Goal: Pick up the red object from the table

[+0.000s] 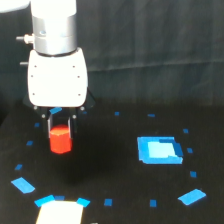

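**Q:** Nearest the camera, what lies on the surface?

**A:** White sheet [59, 213] at the bottom edge, blue tape showing at its upper corners. It rests on the bench [110, 155], flat, black and matte. Small blue tape marks [108, 202] ring the middle of the surface, a larger blue rectangle [159, 150] lies toward the exterior view's right, and slanted blue strips [192, 196] sit near the front corners.

**Q:** And behind the bench?

**A:** Dark cloth backdrop [160, 55], faintly creased.

**Q:** How is the arm posed?

**A:** White arm [56, 65] stands vertical at the exterior view's left, wrist pointing straight down. Its end effector [61, 131] is narrowed onto the red object [60, 139], a short red-orange cylinder held upright between the dark fingers [49, 122]. Whether the cylinder's base touches the bench cannot be told.
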You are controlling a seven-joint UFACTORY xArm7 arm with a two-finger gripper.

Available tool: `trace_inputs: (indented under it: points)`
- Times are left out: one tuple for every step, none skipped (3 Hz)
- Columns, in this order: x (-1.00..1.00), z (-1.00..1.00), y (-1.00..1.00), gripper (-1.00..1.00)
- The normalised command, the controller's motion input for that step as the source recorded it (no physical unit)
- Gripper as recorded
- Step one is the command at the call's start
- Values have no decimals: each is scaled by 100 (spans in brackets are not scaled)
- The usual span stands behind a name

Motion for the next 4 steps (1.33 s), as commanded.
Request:
trace_inputs:
  points:
    - [6,77,81,-100]
    - [-36,-48,-100,-100]
    - [-6,-36,-100,-100]
    - [-5,-57,-100,-100]
